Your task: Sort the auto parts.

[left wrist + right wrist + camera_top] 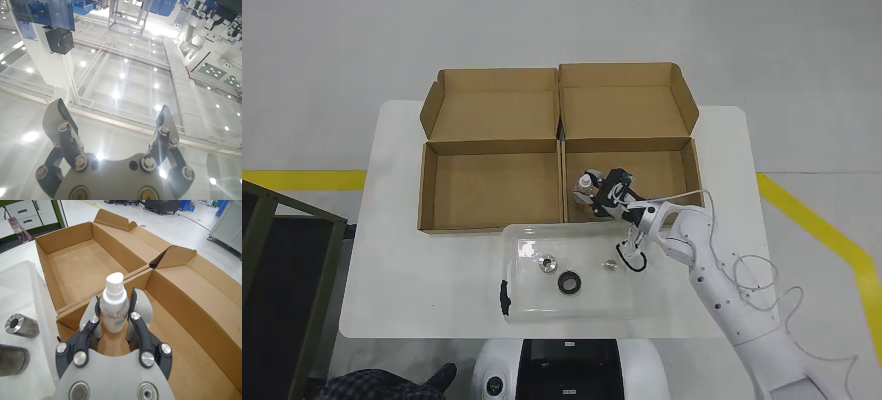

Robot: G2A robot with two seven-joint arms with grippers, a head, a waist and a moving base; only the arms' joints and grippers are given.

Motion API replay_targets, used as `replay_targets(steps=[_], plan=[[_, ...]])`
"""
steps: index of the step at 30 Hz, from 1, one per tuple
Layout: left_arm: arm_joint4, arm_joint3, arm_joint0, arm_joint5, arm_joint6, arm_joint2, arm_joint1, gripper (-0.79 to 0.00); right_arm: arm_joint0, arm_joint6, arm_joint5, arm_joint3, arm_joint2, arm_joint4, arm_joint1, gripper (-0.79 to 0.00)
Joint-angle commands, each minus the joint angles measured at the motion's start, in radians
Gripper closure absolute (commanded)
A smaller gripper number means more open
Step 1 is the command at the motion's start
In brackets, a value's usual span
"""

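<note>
The right end effector (115,298) is clamped on a small clear spray bottle (114,306) with a white pump cap, its fingers (139,302) gripping the bottle's shoulder on both sides. Bottle and end effector hang over the right cardboard box (652,180), above the corner nearest the robot and its left side. The left cardboard box (492,185) lies open on the robot's left of that end effector, touching the right one wall to wall. A clear plastic tray (572,230) sits on the counter (412,280) just behind the end effector, toward the robot; it holds a metal cylinder (21,326), a darker cylinder (11,361) and a black ring (569,284). The left end effector (112,103) points at the ceiling, fingers spread wide with nothing between them.
</note>
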Motion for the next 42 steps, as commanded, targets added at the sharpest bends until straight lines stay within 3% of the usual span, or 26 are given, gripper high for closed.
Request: replay_targets(steps=[1,2,15,22,34,42], plan=[[0.000,0.000,0.000,0.000,0.000,0.000,0.000,-0.785,0.000,0.002,0.003,-0.005,0.002,0.000,0.000,-0.588],[0.000,0.000,0.000,0.000,0.000,0.000,0.000,-0.785,-0.001,0.005,0.006,-0.011,0.004,-0.002,0.001,-0.785],[0.000,0.000,0.000,0.000,0.000,0.000,0.000,-0.785,-0.031,0.015,-0.010,-0.158,0.087,-0.037,0.024,-0.785],[0.000,0.000,0.000,0.000,0.000,0.000,0.000,-0.785,-0.080,0.077,-0.191,-0.295,0.155,-0.054,0.054,-0.785],[0.000,0.000,0.000,0.000,0.000,0.000,0.000,-0.785,-0.279,0.222,-0.350,-0.572,0.283,0.033,0.099,-0.785],[0.000,0.000,0.000,0.000,0.000,0.000,0.000,-0.785,-0.404,0.358,-0.389,-0.694,0.296,0.040,0.126,-0.785]])
